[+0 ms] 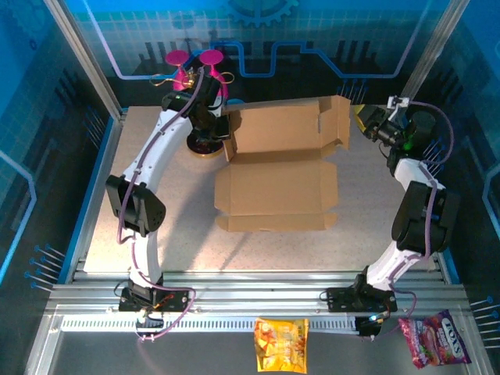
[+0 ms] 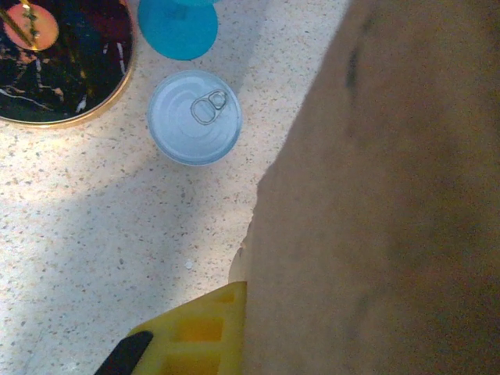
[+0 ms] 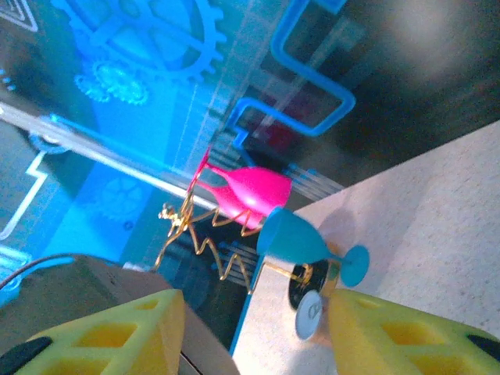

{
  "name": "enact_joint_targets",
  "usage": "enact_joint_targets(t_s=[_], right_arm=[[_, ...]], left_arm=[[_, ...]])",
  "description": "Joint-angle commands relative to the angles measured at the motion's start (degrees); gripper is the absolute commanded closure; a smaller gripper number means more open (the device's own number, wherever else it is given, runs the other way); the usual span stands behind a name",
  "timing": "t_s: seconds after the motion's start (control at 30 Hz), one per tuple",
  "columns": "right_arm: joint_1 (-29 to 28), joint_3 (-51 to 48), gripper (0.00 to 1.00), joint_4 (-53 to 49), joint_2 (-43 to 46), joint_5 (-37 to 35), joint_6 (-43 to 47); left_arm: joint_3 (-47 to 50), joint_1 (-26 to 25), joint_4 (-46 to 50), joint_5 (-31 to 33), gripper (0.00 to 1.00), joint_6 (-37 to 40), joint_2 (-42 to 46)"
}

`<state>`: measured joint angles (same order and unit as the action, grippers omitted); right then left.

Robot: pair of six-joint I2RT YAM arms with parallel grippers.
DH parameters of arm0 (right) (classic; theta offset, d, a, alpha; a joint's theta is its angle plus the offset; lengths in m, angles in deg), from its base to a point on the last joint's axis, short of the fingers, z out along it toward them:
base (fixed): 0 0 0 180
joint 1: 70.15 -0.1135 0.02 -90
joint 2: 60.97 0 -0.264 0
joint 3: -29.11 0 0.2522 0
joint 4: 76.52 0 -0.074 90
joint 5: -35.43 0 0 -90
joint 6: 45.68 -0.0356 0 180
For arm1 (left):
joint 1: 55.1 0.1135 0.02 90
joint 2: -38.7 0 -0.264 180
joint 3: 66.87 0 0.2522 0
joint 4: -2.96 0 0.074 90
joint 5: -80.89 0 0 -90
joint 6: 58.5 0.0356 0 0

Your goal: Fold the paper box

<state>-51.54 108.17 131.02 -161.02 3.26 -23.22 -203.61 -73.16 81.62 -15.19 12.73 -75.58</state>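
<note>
The paper box [image 1: 277, 168] is a brown cardboard sheet in the middle of the table. Its front half lies flat with low side walls, and its rear panel [image 1: 285, 129] stands tilted up. My left gripper [image 1: 228, 143] sits at that panel's left edge. In the left wrist view one yellow finger [image 2: 199, 332] presses against the cardboard [image 2: 375, 219], which hides the other finger. My right gripper [image 1: 366, 119] hovers by the panel's right flap [image 1: 341, 117]. It [image 3: 254, 306] is open, with a cardboard edge [image 3: 205, 353] just inside its left finger [image 3: 117, 336].
A silver can [image 2: 194, 117] stands next to a black gold-rimmed disc [image 2: 55, 66] at the back left. A blue goblet [image 3: 289, 234] stands on the table, and pink goblets [image 1: 194, 64] hang on a gold wire rack there. Two snack bags [image 1: 281, 344] [image 1: 433, 337] lie in front of the arm bases.
</note>
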Motion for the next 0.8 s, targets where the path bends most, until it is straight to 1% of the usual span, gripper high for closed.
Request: enact_joint_targets(t_s=[0.0,0.13,0.2,0.47,0.77], right_arm=[[-0.05,-0.21,0.47,9.95,0.7,8.28,-2.41],[-3.34,1.64,0.46,4.04,0.56,11.44,2.67],[-4.09,1.63,0.46,3.59,0.66,11.65,3.06],[-4.37,-0.88,0.46,8.95,3.2,11.83,-1.09],[-4.46,-2.61,0.45,3.07,8.92,10.92,3.49]], left_arm=[[-2.0,0.83,-1.07,-4.59,1.0,2.26,-1.29],[-2.0,1.18,-0.94,-5.0,1.0,2.64,-1.6],[-2.1,1.41,-0.8,-5.0,1.0,2.46,-1.9],[-3.14,1.54,-0.54,-5.18,1.0,1.01,-2.53],[-3.22,1.37,-0.22,-4.99,1.0,0.22,-1.67]])
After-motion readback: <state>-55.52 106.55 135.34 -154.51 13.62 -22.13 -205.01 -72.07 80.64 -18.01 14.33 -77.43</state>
